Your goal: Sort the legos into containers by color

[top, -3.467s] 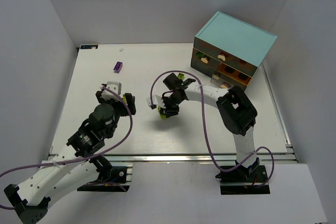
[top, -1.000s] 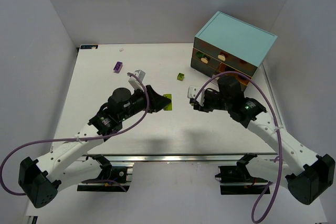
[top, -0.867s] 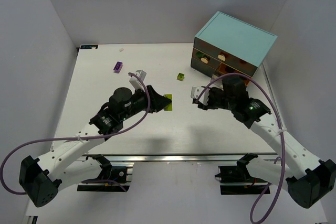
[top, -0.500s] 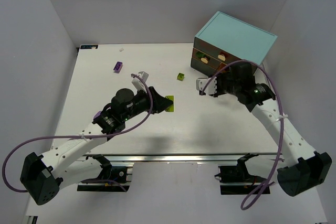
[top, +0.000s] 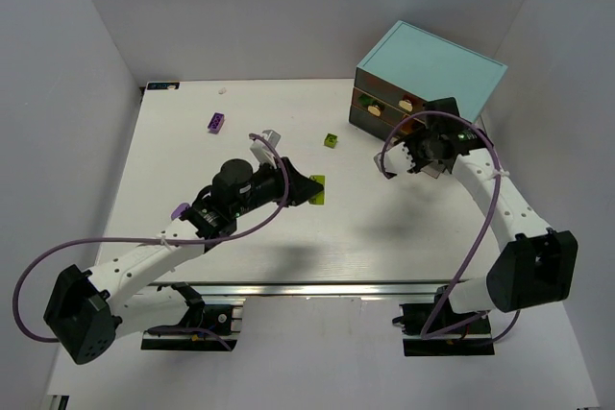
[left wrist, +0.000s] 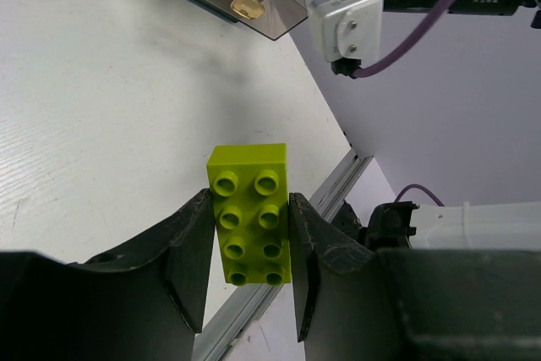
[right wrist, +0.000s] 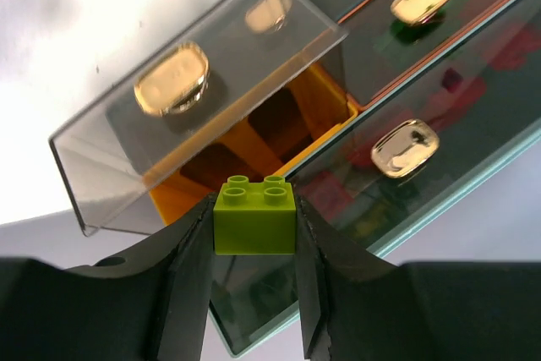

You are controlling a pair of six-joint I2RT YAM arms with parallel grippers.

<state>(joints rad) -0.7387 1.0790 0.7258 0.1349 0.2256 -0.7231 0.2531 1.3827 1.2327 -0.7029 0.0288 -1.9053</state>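
Observation:
My left gripper (left wrist: 250,247) is shut on a long lime-yellow lego (left wrist: 250,224) and holds it above the middle of the table (top: 314,189). At the cabinet (top: 432,69), my right gripper (right wrist: 254,238) is shut on a small square lime-yellow lego (right wrist: 254,216). It hangs just in front of an open drawer (right wrist: 194,124) with an orange-coloured inside. In the top view the right gripper (top: 429,156) covers that drawer. A purple lego (top: 216,122) and a small lime lego (top: 331,140) lie on the table.
The other drawers (right wrist: 407,148) of the cabinet are shut, with legos dimly seen behind their smoky fronts. The cabinet fills the table's far right corner. A purple cable (top: 394,146) loops off the right arm. White walls close in the table.
The right arm has swung from the table's middle to the cabinet, carrying its small lime lego up to the open drawer. The left gripper has drifted a little to the right with its lego.

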